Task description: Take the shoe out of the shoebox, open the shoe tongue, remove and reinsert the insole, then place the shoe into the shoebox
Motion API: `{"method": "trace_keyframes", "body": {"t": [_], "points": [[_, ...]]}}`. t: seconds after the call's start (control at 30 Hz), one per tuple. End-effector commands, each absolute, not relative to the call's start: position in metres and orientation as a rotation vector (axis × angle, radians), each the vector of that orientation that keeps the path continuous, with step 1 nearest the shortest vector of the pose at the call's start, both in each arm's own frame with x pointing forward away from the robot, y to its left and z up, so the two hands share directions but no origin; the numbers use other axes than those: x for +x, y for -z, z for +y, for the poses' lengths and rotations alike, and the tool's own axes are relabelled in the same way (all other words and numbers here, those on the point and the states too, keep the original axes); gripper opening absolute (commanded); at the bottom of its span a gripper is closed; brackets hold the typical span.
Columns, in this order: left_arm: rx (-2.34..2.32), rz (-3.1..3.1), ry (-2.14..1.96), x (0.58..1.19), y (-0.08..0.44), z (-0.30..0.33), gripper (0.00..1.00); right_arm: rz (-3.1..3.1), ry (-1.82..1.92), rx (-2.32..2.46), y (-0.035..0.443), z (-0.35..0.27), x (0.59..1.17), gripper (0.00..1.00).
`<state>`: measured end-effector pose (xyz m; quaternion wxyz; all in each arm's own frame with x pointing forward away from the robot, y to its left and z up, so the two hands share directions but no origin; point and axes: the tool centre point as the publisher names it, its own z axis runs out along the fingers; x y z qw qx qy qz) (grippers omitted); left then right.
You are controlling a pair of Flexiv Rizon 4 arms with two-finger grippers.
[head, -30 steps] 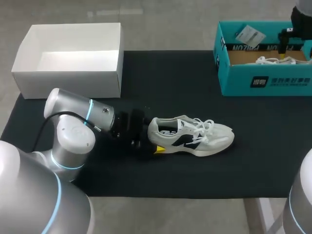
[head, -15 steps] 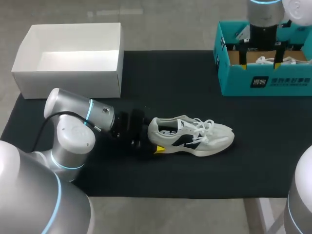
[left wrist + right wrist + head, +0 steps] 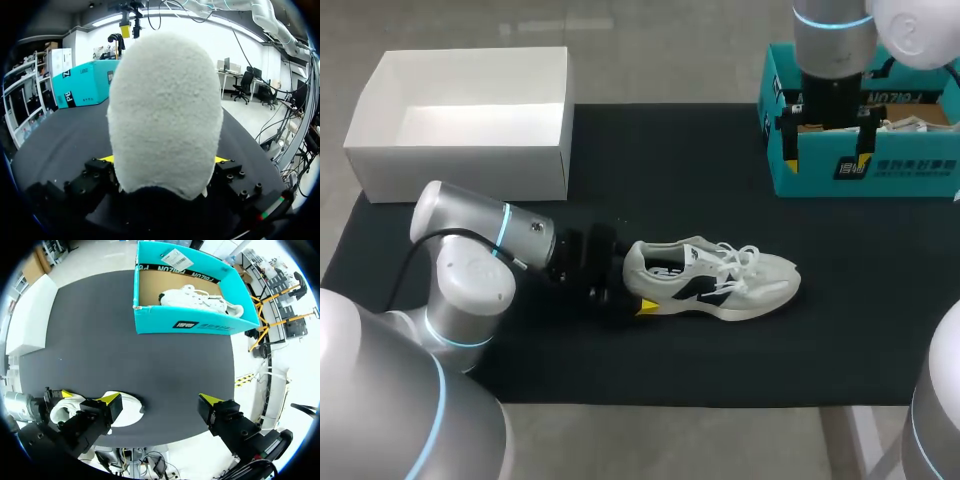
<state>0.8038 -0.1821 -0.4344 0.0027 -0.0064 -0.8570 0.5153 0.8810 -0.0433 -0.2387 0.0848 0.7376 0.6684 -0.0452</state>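
The left gripper point(image 3: 164, 161) pinches the heel of the shoe point(image 3: 720, 280), which sits mid-table on the black mat point(image 3: 670, 180), its long axis running left-right with the toe to the right. The right gripper point(image 3: 827, 162) hangs spread over the near wall of the teal shoebox point(image 3: 910, 170) at far right, with a second shoe point(image 3: 197, 296) inside. A white box point(image 3: 460, 160) sits at far left.

So, two shoes: loose shoe point(image 3: 715, 280) in the left gripper point(image 3: 636, 288), boxed shoe point(image 3: 197, 296) ahead of the right gripper point(image 3: 160, 402). Two boxes: teal box point(image 3: 200, 324), white box point(image 3: 460, 160).
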Motion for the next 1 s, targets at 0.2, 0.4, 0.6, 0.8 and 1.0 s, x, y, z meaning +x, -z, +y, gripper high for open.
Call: {"method": "trace_keyframes", "body": {"t": [0.2, 0.4, 0.6, 0.8, 1.0], "points": [[-0.019, -2.689, -1.617, 0.803, 0.434, -0.183, 0.0, 1.993, 0.138, 2.2, 0.239, -0.043, 0.882, 1.0], [-0.019, -2.689, -1.617, 0.803, 0.434, -0.183, 0.0, 1.993, 0.138, 2.2, 0.239, -0.043, 0.882, 1.0], [-0.019, -2.689, -1.617, 0.803, 0.434, -0.183, 0.0, 1.956, 0.098, 2.161, 0.241, -0.019, 0.875, 1.0], [-0.019, -2.689, -1.617, 0.803, 0.434, -0.183, 0.0, 1.825, 0.015, 2.196, 0.244, 0.009, 0.861, 1.0], [-0.019, -2.689, -1.617, 0.803, 0.434, -0.183, 0.0, 1.806, -0.014, 2.224, 0.244, 0.039, 0.85, 1.0]]}}
